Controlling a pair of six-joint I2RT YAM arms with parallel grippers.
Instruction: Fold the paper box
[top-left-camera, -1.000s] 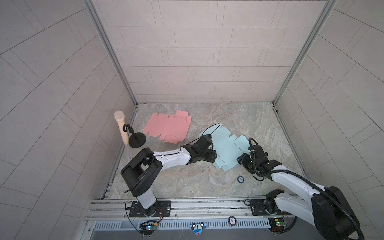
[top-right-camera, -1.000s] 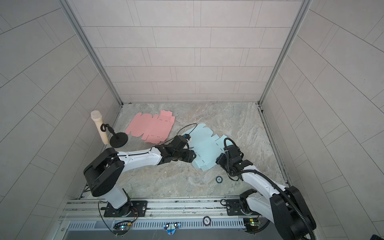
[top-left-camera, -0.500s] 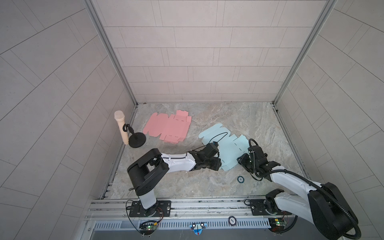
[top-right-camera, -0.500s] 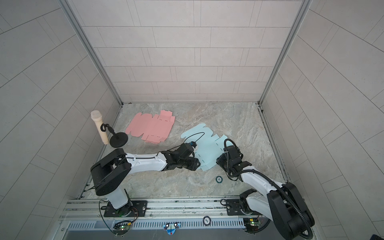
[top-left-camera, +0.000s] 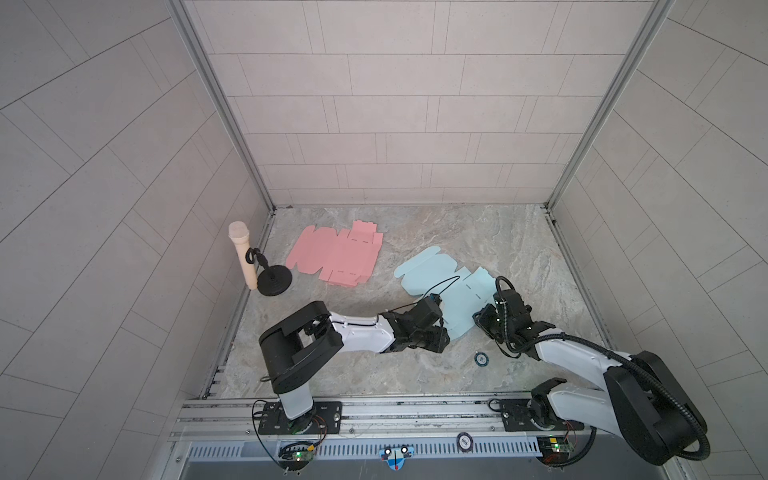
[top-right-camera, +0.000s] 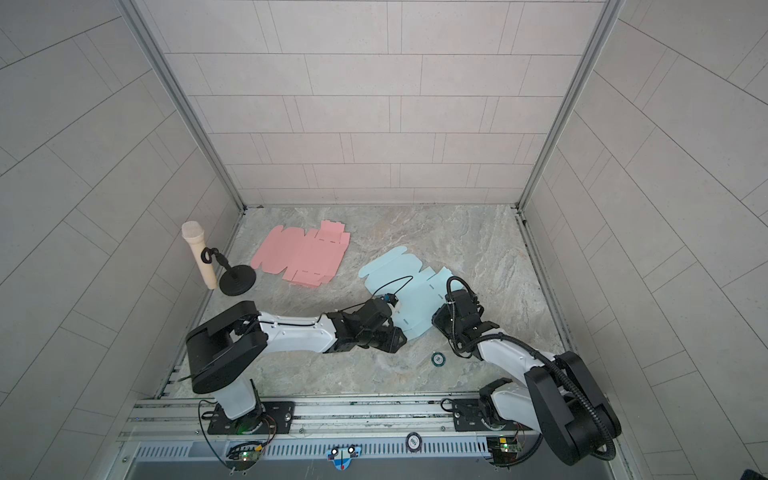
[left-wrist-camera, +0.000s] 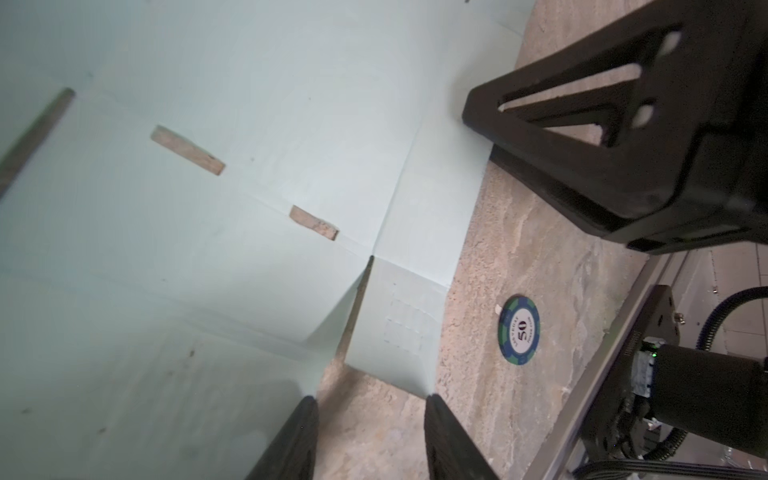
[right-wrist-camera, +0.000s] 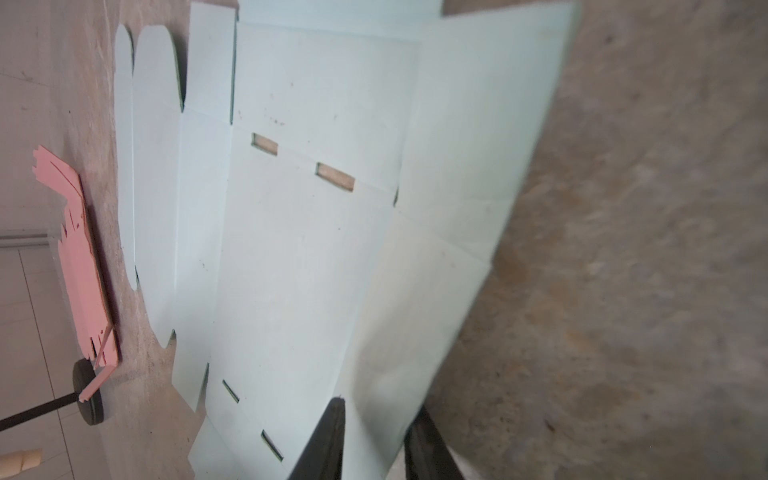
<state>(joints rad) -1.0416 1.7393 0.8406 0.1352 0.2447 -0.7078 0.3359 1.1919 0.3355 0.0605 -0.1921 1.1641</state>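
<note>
Basically just started, almost nothing folded. Working over a marble table (top-left-camera: 498, 232), with the light-blue paper box (top-left-camera: 440, 282) lying right of centre as an unfolded die-cut sheet. Nearly all panels flat, slots and creases showing, no walls up, no tabs tucked. Same sheet visible in both top views (top-right-camera: 399, 270). Spotting a second, pink sheet (top-left-camera: 336, 257) flat toward the back left, well apart from both arms, untouched. By the left wall, a cream microphone prop (top-left-camera: 243, 257) clipped on a black stand, irrelevant.

Reaching in low with both arms at the blue sheet's near end.
- Left gripper (left-wrist-camera: 370, 405): jaws apart, straddling a small corner flap, nothing clamped.
- Right gripper (right-wrist-camera: 378, 409): jaws drawn fairly close with a side panel running between them, panel seemingly tilted up off the table. Cannot tell whether pinched or merely bracketed.

Counting that as the only fold begun. Left to do, by my read: raise the side walls, fold end flaps in, tuck tabs into slots, close the lid. Just beside the near corner, a blue-green poker chip (left-wrist-camera: 519, 330), not touching the paper.
</note>
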